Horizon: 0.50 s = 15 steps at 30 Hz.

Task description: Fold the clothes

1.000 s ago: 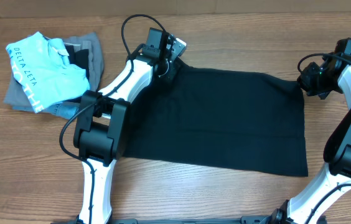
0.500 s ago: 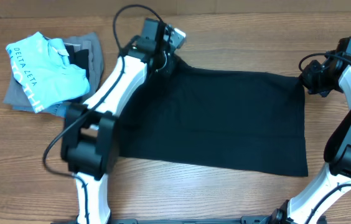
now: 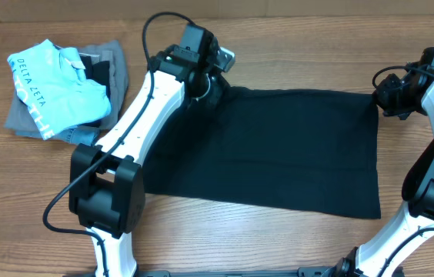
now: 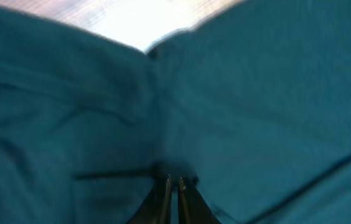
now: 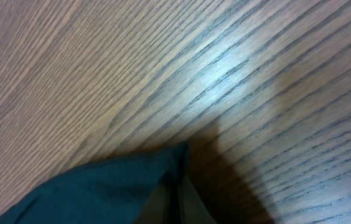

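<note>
Black soft cloth garment (image 3: 278, 146) spread flat between 2 grippers. Left gripper (image 3: 211, 83) pinching corner, just lifted; right gripper (image 3: 380, 98) clamped on opposite corner. Far edge looks taut, ready to fold.

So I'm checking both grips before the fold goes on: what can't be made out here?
- Overhead: fingertips of the left gripper, hidden under its own wrist at a far corner of the large plain black cloth garment.
- Left wrist: which part it pinches; blurred cloth fills the frame.
- Right wrist: the right gripper, nearly cut off by the bottom edge.
- Overhead: how many folded grey garments lie under the light blue lettered shirt.
</note>
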Each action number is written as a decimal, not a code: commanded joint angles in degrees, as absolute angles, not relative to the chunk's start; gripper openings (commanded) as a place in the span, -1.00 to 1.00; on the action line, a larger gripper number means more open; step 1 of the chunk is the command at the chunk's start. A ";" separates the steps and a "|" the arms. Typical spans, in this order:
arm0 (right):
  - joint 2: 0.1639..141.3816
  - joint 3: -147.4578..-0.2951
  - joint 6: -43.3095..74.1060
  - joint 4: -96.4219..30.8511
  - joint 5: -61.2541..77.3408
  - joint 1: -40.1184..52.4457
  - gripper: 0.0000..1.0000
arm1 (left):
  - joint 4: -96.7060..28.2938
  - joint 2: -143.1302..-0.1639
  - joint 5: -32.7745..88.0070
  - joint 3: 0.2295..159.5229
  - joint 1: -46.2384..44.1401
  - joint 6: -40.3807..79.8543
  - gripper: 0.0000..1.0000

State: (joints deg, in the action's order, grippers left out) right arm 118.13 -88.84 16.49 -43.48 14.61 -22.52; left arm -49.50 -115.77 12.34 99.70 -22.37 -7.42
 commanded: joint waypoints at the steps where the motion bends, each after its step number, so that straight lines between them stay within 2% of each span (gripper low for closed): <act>1: 116.73 -89.89 16.49 -43.27 15.07 -22.74 -0.92 | -52.71 -115.39 12.08 100.22 -23.33 -3.70 -0.69; 3: 116.73 -89.89 16.51 -43.31 15.09 -22.74 -0.92 | -53.76 -115.39 5.32 100.22 -23.27 -2.79 -0.56; 5: 116.73 -89.89 16.51 -43.33 15.09 -22.74 -0.92 | -53.19 -115.39 -1.19 100.25 -22.68 -0.14 -0.17; 7: 116.73 -89.89 16.51 -43.38 15.16 -22.74 -0.92 | -49.82 -115.44 -4.01 100.22 -20.88 -0.01 0.02; 8: 116.73 -89.89 16.51 -43.35 15.53 -22.74 -0.92 | -46.96 -115.61 -1.58 100.22 -19.33 -0.34 0.07; 15: 116.73 -89.89 16.51 -43.46 16.64 -22.68 -0.92 | -34.15 -120.42 21.26 100.25 -9.19 -2.74 0.06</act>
State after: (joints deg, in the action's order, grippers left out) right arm 118.13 -88.84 16.47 -43.62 15.79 -22.50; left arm -37.15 -116.55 10.17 99.70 -12.75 -1.87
